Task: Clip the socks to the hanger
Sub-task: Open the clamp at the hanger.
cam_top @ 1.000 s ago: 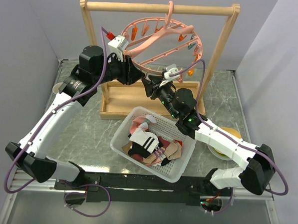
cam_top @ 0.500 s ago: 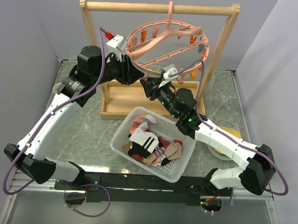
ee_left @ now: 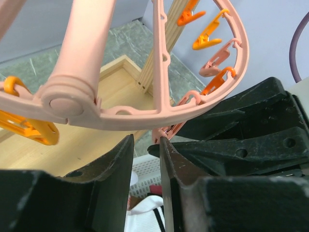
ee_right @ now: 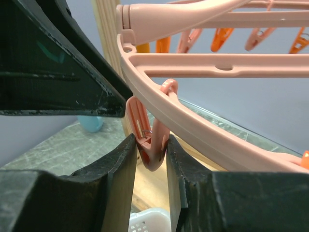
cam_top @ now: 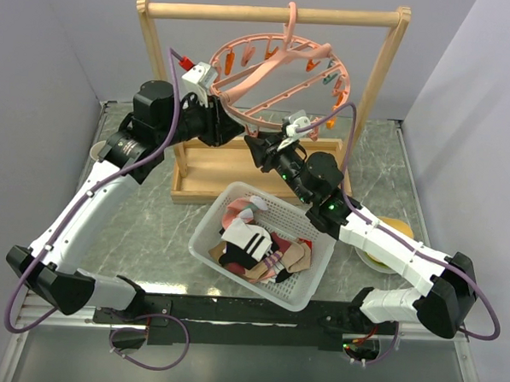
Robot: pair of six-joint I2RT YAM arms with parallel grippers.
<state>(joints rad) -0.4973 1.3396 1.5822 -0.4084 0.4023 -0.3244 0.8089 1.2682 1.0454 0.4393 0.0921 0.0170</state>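
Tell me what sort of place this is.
Likely a robot test bench staged for laundry, not a home: two robot arms bolted to a walled-in table, a wooden rack holding a pink clip hanger, and a white basket of socks.

Grey marbled table [cam_top: 150, 228], wooden rack [cam_top: 213, 167], white basket [cam_top: 205, 229]

Hanger [cam_top: 260, 69] on rack [cam_top: 247, 13] behind, socks [cam_top: 251, 240] in basket [cam_top: 292, 212] before it, right hand [ee_right: 149, 145] at a clip [ee_right: 137, 113]

smooth plastic hanger [cam_top: 263, 69], matt wooden rack [cam_top: 273, 15] — cloth socks [cam_top: 252, 242]
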